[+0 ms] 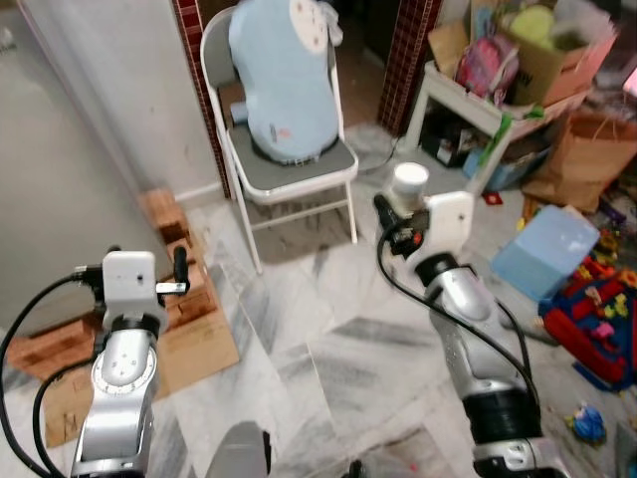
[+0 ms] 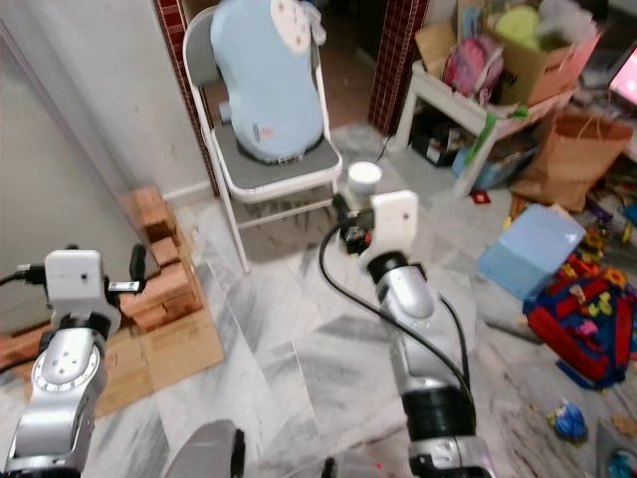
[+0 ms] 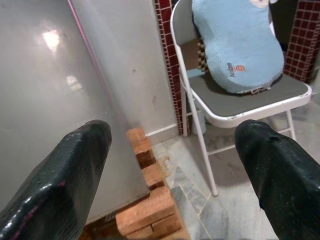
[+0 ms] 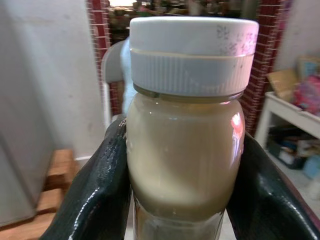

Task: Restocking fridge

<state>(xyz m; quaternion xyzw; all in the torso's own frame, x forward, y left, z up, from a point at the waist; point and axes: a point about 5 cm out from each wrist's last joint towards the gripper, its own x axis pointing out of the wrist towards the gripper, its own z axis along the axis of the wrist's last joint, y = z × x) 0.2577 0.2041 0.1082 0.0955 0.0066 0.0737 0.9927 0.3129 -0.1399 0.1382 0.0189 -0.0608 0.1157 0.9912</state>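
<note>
Right pincer [image 4: 182, 195] clamped on jar [image 4: 186, 135], white lid, beige contents, upright, held in air before folding chair [image 1: 289, 169]. Left pincer [image 3: 175, 175] spread wide, holding nothing, beside grey fridge door [image 3: 45, 100], above brick stack [image 1: 184, 269] on marble floor [image 1: 328, 349].

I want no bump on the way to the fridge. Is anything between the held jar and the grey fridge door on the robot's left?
The right gripper holds the jar. Toward the fridge door, the left gripper hangs open, bricks are stacked below, and a folding chair stands just ahead.
</note>
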